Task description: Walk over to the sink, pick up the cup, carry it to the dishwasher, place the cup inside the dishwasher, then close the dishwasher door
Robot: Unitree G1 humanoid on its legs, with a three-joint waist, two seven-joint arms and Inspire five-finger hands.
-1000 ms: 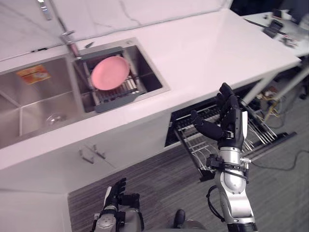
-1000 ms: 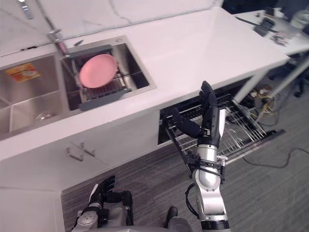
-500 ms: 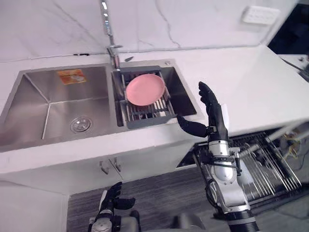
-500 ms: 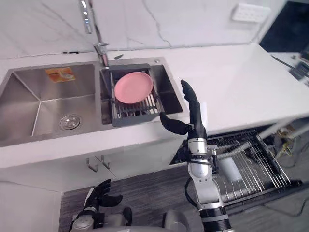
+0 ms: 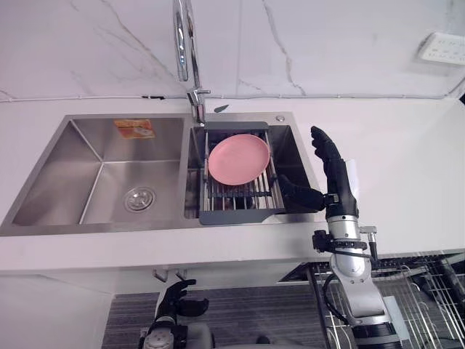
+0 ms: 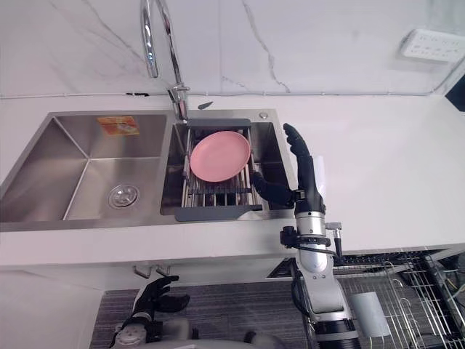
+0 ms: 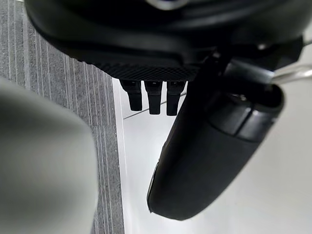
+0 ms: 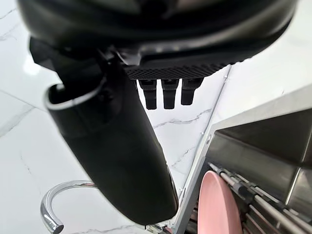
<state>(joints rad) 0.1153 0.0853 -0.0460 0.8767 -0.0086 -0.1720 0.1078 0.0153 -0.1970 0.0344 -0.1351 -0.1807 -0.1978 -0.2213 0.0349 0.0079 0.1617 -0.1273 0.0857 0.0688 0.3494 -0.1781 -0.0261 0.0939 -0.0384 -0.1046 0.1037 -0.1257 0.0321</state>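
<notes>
Your left hand (image 5: 174, 299) hangs relaxed and empty at 7 o'clock. The sink (image 5: 102, 145) carries a pink plate (image 5: 238, 160), not a cup. Your right hand (image 5: 333, 182), fingers straight and empty beside it, may knock the plate if you reach in. A pale cup-like thing (image 6: 370, 314) (I am not sure of it) lies in the dishwasher rack (image 6: 407, 291) at 5 o'clock.

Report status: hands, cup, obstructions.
Right hand open, empty, raised beside the sink rack. Left hand open, low. Pink plate in rack; dishwasher rack pulled out.
</notes>
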